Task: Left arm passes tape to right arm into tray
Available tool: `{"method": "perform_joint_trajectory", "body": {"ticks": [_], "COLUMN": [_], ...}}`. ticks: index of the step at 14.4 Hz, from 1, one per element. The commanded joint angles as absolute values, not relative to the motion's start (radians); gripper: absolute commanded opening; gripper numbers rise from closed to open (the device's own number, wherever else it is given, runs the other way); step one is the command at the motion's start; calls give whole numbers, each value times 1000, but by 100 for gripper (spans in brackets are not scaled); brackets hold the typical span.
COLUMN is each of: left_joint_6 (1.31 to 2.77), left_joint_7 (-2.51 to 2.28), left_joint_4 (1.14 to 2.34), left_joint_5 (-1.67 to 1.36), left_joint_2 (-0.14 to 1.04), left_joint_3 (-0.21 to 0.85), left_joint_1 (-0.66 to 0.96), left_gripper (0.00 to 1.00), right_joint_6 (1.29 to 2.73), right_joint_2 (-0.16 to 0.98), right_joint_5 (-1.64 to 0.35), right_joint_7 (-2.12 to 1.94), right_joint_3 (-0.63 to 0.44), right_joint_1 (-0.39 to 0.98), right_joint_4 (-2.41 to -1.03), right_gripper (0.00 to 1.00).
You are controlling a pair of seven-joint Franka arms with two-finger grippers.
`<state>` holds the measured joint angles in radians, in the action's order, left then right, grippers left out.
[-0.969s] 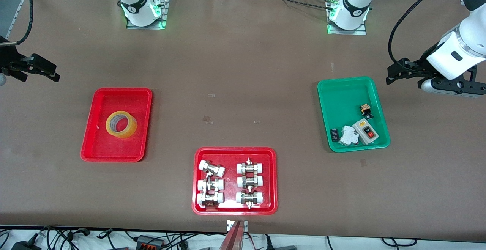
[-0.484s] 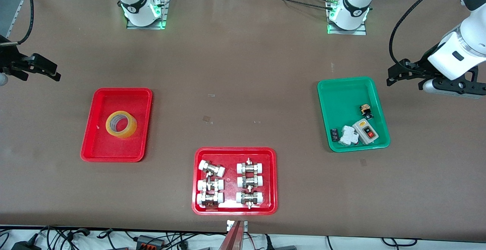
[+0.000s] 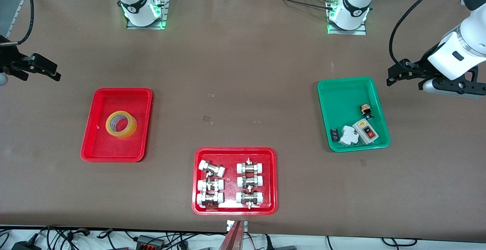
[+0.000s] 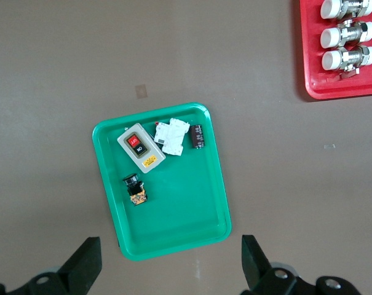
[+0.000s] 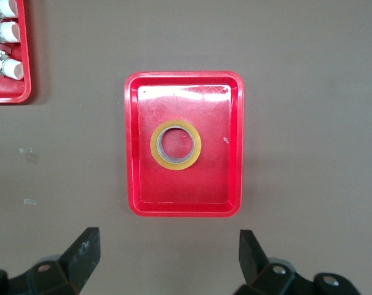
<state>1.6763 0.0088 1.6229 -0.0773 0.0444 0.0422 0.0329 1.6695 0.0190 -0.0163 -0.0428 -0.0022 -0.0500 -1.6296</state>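
I see the tape (image 3: 121, 124) lying flat in the tray (image 3: 91, 143) near the worktop's right-arm edge. Both the left gripper (image 4: 171, 265) and right gripper (image 5: 168, 258) hang empty, fingers wide, each at its own end.

Yellow tape (image 3: 121, 124) lies flat, apparently centred, in plain red tray (image 3: 95, 147).
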Motion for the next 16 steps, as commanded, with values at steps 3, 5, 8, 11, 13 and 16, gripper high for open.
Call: {"method": "perform_joint_trajectory", "body": {"ticks": [3,5,8,11,13,16], "left_joint_6": [1672,1671,1667,1674,1672,1706], "left_joint_7": [22,21,20,28,28,20], "left_joint_4": [1623,1624,1623,1623,1631,1621], "left_joint_5": [-80,-80,-80,-80,-80,-83], "left_joint_2": [37,40,37,41,49,90], "left_joint_3": [43,43,43,43,43,43], "left_joint_1": [28,26,26,25,29,34], "left_gripper": [100,100,100,100,100,100], "right_joint_6": [1669,1657,1635,1634,1637,1637], "right_joint_2": [-8,-8,-8,-15,-14,-15], "right_joint_5": [-26,-32,-32,-25,-23,-25], "right_joint_7": [-54,-52,-52,-55,-55,-54], "right_joint_3": [0,-2,0,0,2,2], "right_joint_1": [-55,-57,-55,-54,-52,-54], "right_joint_4": [-1657,-1657,-1651,-1649,-1649,-1651], "right_gripper": [100,100,100,100,100,100]}}
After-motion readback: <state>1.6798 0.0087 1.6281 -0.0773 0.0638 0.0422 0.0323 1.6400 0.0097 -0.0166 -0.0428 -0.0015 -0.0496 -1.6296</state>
